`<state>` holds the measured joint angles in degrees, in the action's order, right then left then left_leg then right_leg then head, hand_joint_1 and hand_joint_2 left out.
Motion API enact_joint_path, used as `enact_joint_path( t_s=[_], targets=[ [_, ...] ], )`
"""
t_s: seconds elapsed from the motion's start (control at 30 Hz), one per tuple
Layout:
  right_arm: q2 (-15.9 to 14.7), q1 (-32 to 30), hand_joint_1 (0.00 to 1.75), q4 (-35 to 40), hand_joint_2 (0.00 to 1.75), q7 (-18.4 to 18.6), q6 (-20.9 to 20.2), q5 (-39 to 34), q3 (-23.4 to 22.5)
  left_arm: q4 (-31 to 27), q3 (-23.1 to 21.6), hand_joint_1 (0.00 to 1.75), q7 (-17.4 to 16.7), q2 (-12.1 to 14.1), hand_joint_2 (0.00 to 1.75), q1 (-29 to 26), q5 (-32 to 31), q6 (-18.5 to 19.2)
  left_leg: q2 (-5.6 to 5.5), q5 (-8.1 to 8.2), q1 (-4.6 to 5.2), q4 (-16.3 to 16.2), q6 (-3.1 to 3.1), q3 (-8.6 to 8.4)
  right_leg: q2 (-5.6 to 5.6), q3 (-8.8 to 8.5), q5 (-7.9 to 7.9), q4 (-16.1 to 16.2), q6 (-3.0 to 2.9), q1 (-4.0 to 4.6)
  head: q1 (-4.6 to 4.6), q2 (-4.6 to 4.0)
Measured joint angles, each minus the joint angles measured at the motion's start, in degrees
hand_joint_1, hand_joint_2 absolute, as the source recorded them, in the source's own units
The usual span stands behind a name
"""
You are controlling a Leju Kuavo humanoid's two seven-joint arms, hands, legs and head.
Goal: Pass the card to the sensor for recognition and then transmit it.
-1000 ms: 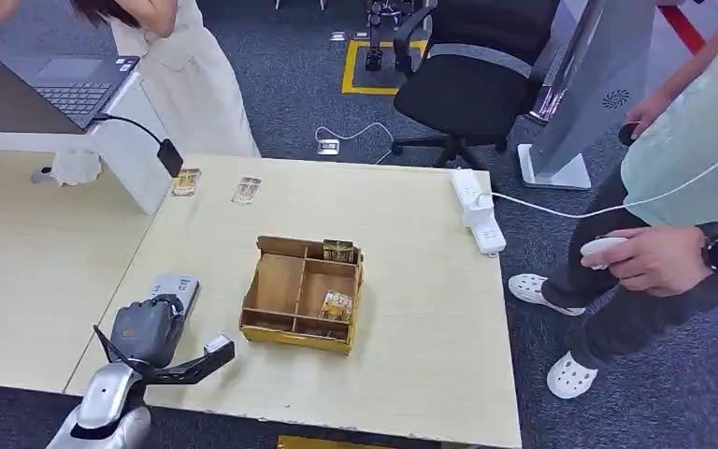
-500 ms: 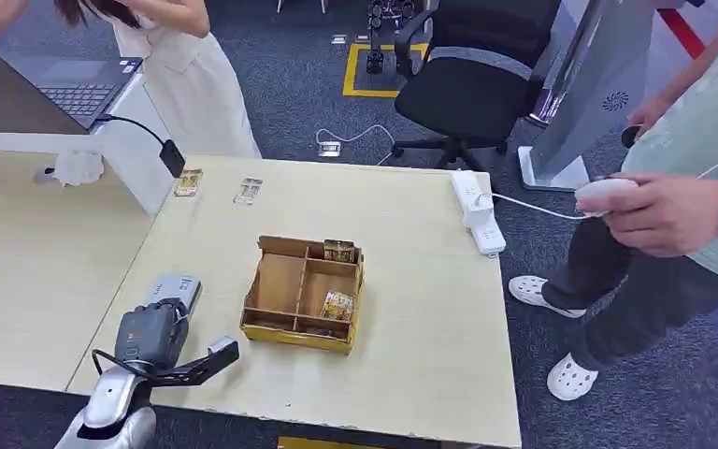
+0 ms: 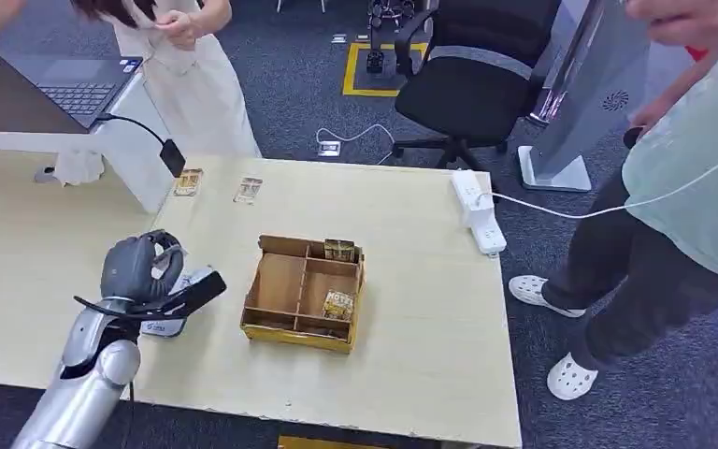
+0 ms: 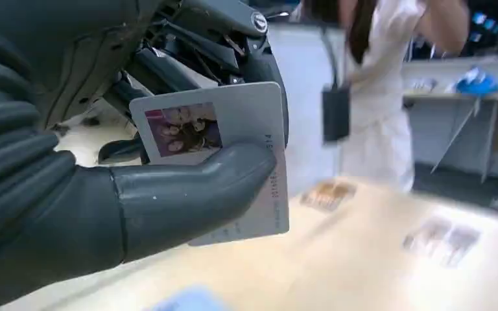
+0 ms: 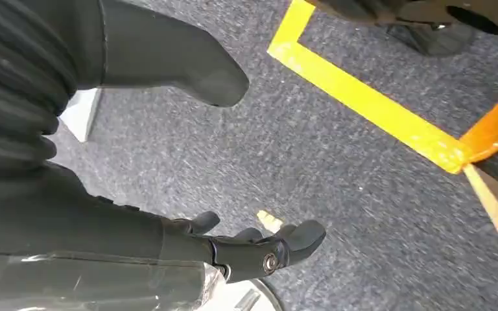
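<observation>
The left hand (image 3: 140, 267) pinches the card (image 4: 233, 152) between thumb and fingers above the sensor (image 3: 170, 313) at the counter's (image 3: 411, 374) nine-o'clock edge, the right hand (image 5: 259, 249) hanging released; that shallow pinch could let the card slip.

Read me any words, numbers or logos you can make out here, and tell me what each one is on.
None reads cleanly.
White photo card pinched in the left hand: a line of digits along its edge, too blurred to quote.
Grey flat sensor pad on the table: small print, too small.
Silver upright panel: a swirl logo, no letters.
</observation>
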<state>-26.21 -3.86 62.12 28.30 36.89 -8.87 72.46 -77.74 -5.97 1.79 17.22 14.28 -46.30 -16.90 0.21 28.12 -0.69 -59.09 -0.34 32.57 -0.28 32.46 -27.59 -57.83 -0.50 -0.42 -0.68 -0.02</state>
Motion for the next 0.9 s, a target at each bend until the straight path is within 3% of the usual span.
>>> enact_joint_path(
  t_s=[0.27,0.57,0.7,0.9],
  targets=[
    [0.0,0.6,0.00,-1.4,1.75,-1.9,-1.2,1.0,-0.1,-1.4,-2.0,1.75,1.1,1.8,1.75,9.0,2.1,1.3,0.02,0.00,0.02,0.0,0.00,0.12,0.06,0.15,0.01,0.0,0.02,-0.01,0.02,0.00],
    [0.5,0.8,0.00,-2.7,1.75,-2.9,-2.4,1.8,-0.9,-1.4,-4.9,1.75,1.0,1.8,1.75,15.0,4.2,1.0,0.06,0.01,0.02,0.0,0.00,0.17,0.09,0.21,0.02,0.0,0.02,-0.01,0.00,0.00],
    [0.7,0.7,0.00,-3.0,1.75,-3.3,-2.8,2.3,-1.4,-1.4,-5.5,1.75,2.1,1.8,1.75,15.9,7.8,1.1,0.13,0.01,0.02,0.0,0.00,0.16,0.18,0.22,0.02,0.0,0.02,-0.02,0.00,0.00],
    [0.7,0.7,0.00,-3.3,1.75,-3.3,-2.8,2.3,-1.7,-1.4,-5.6,1.75,2.5,1.8,1.75,15.9,8.5,1.1,0.13,0.01,0.01,0.0,0.00,0.18,0.19,0.25,0.02,0.0,0.02,-0.02,0.00,0.00]
  ],
)
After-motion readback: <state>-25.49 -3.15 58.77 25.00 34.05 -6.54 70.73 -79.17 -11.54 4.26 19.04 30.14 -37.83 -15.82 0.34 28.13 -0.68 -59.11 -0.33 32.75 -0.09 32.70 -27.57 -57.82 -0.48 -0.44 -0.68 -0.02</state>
